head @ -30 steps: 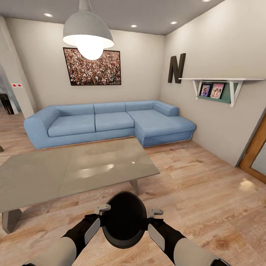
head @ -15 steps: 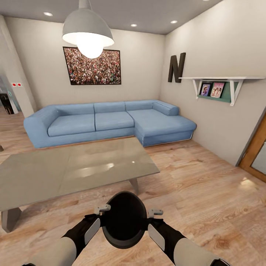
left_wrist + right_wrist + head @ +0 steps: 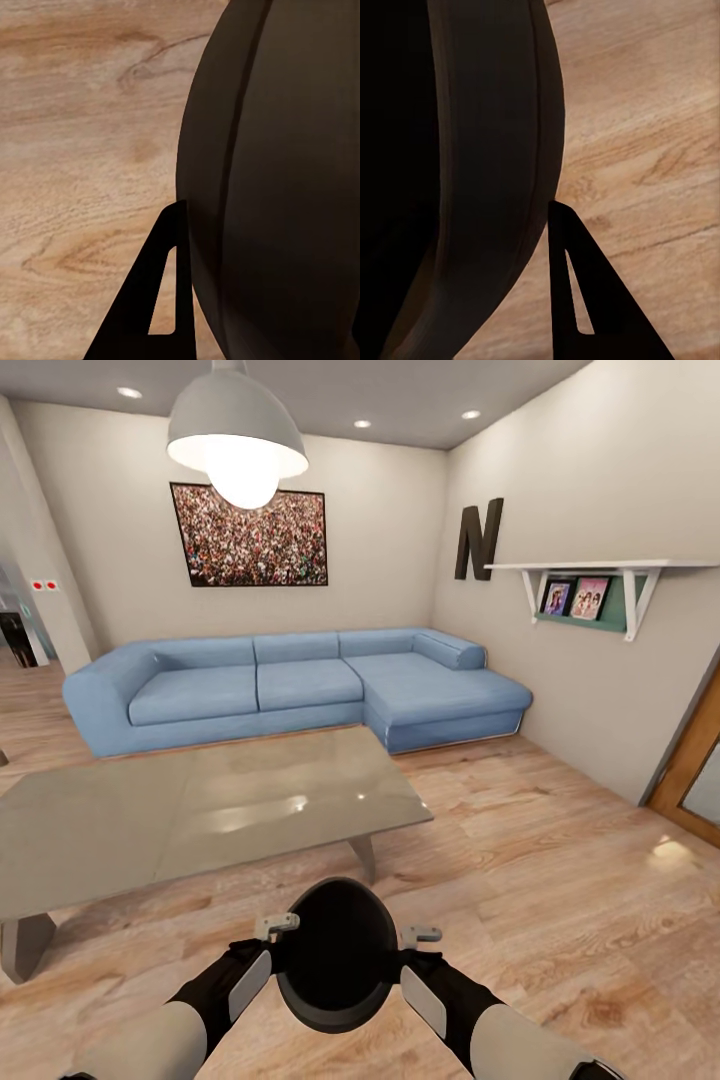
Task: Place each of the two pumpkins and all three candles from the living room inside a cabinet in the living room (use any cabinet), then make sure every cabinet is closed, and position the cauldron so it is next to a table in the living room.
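I hold the matte black cauldron (image 3: 338,955) low in front of me, over the wooden floor. My left gripper (image 3: 277,930) is shut on its left rim and my right gripper (image 3: 420,937) on its right rim. In the left wrist view the cauldron's curved wall (image 3: 277,187) rests against a black finger (image 3: 150,307), with floor planks behind. In the right wrist view the pot's rim and dark inside (image 3: 472,165) sit beside a finger (image 3: 585,300). The grey coffee table (image 3: 200,810) stands just ahead and to the left. The pumpkins, candles and cabinet are out of view.
A blue corner sofa (image 3: 300,690) runs along the far wall behind the table. A pendant lamp (image 3: 238,445) hangs overhead. On the right wall are a white shelf (image 3: 590,590) and a wooden door (image 3: 695,760). Bare floor lies to the right of the table.
The whole view has shifted slightly, with the table and sofa a little higher in the picture, so the camera has moved. The cauldron and both grippers keep their places in the picture.
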Tool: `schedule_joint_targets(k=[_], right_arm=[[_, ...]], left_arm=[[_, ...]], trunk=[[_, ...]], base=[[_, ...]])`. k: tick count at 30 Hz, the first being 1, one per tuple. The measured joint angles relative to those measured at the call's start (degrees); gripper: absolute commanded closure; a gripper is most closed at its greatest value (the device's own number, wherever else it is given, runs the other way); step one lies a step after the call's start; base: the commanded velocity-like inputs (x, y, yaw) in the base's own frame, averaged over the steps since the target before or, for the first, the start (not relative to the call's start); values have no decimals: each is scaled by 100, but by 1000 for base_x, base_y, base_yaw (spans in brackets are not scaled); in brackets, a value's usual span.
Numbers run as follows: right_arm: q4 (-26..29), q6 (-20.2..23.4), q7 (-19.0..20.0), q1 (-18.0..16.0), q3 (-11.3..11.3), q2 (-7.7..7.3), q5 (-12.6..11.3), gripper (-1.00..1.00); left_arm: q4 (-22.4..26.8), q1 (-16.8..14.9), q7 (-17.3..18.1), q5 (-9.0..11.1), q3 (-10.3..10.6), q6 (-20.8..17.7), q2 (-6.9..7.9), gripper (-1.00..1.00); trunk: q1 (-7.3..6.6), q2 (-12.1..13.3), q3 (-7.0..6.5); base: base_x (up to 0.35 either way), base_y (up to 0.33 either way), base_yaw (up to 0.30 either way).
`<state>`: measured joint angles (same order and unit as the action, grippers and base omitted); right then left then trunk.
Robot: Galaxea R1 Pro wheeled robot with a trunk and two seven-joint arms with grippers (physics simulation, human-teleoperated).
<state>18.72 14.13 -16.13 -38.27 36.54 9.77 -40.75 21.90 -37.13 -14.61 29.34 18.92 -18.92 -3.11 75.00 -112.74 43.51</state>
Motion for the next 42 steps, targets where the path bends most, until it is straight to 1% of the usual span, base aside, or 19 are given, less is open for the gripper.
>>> schedule_joint_targets(k=[42], right_arm=[[0, 9, -9, 0, 0, 5, -1, 100]], left_arm=[[0, 1, 0, 1, 2, 0, -1, 100]], trunk=[[923, -1685, 754]], base=[[0, 0, 0]])
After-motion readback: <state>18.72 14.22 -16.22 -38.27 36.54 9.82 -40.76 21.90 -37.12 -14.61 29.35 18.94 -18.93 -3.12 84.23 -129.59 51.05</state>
